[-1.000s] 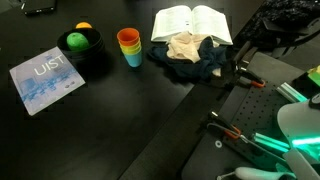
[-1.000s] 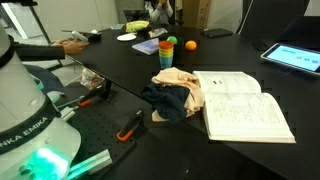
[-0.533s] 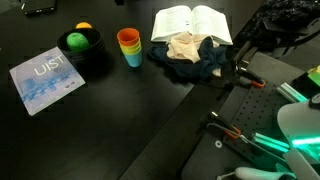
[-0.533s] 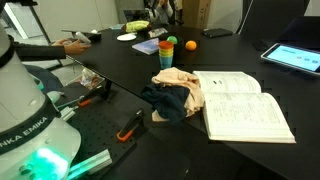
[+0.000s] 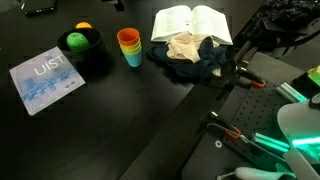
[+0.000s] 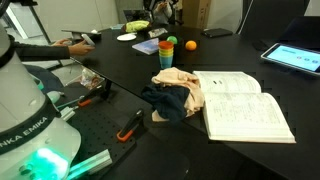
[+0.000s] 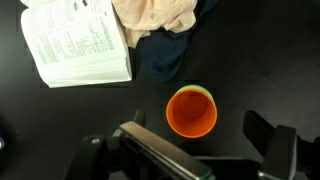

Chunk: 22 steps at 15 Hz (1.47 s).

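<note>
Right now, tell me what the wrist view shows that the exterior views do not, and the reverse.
Only the wrist view: the open, empty hand. Only the exterior views: a green ball in a round black bowl, a blue printed booklet and the white robot base. Both: the stacked plastic cups with orange on top, the open paper book and the crumpled beige and dark-blue cloths.

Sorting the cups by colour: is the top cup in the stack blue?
No, the top cup is orange; the blue cup sits at the bottom.
</note>
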Tool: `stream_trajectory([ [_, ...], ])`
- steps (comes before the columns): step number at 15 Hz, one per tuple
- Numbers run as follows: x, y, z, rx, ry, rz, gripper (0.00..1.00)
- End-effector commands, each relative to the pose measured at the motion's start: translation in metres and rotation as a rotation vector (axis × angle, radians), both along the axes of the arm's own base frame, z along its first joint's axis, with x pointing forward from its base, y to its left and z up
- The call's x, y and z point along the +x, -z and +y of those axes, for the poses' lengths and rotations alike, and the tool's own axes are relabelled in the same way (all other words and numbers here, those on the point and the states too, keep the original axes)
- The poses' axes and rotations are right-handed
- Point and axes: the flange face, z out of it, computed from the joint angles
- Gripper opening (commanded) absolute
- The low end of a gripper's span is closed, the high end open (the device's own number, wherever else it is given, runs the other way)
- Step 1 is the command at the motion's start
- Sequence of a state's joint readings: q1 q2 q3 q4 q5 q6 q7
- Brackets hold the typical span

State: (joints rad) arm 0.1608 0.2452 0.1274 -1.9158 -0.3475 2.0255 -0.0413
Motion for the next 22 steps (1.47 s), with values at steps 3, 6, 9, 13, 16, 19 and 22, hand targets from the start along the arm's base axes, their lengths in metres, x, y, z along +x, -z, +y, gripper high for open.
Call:
stream_trajectory([
  [3, 0.012, 0.009, 0.007, -0.019, -0.002, 0.092, 1.00],
  [6, 0.019, 0.011, 0.012, -0.020, -0.021, 0.077, 1.00],
  [9, 0.030, 0.011, 0.018, 0.006, -0.048, 0.028, 1.00],
  [13, 0.042, 0.008, 0.022, 0.080, -0.053, -0.061, 1.00],
  [16, 0.046, 0.006, 0.019, 0.129, -0.035, -0.094, 1.00],
  [19, 0.043, 0.005, 0.012, 0.171, 0.003, -0.083, 1.00],
  [22, 0.032, -0.005, -0.002, 0.199, 0.043, -0.073, 1.00],
])
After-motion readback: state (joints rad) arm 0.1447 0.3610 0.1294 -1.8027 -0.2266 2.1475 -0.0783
